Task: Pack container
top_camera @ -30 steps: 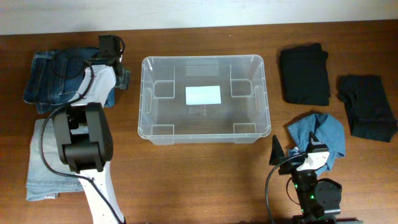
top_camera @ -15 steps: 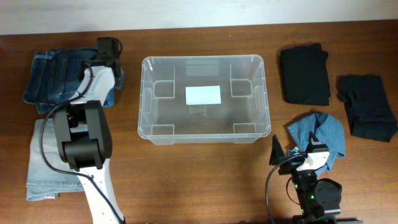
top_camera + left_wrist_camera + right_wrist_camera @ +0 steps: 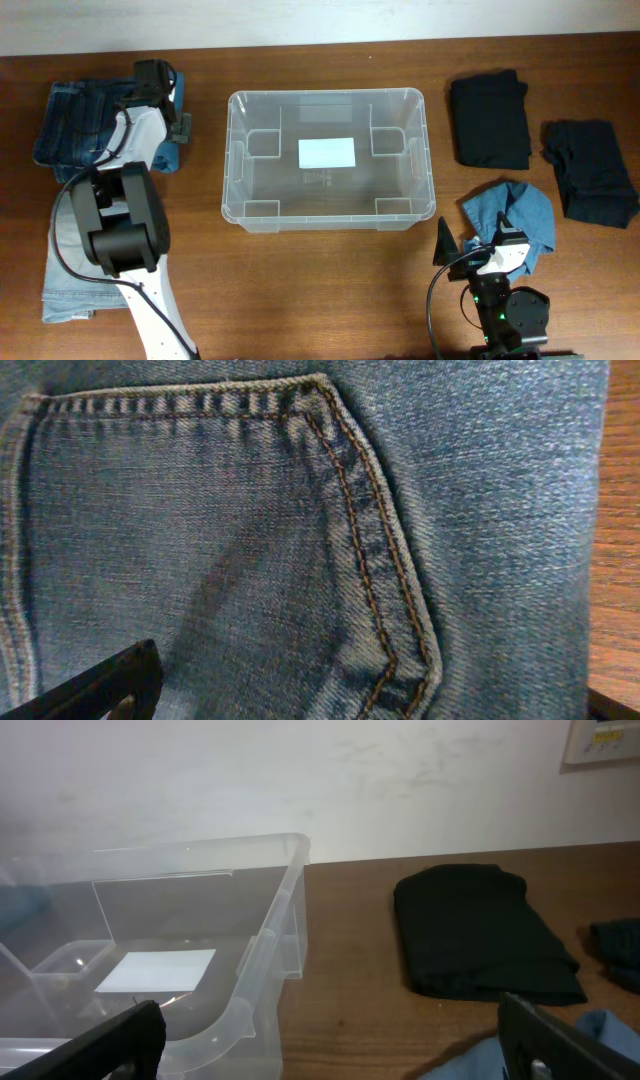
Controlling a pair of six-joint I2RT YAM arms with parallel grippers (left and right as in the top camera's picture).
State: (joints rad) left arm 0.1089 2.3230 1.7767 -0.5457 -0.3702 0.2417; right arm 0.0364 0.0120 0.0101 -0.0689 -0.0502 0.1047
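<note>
The container, a clear rectangular bin with a white label on its base, stands empty at mid-table. My left gripper hovers open over the folded dark blue jeans at the far left. In the left wrist view the jeans' back pocket fills the frame, and one dark fingertip shows low on the left with the jeans' edge between the fingers. My right gripper stands open near the front edge. It faces the container's right wall and a folded black garment.
A folded pair of light blue jeans lies at the front left. Two black folded garments lie at the right. A crumpled blue cloth sits just beyond my right gripper. A pale wall backs the table.
My left gripper has swung left, away from the container's left wall and further over the dark jeans. The right arm has not moved.
</note>
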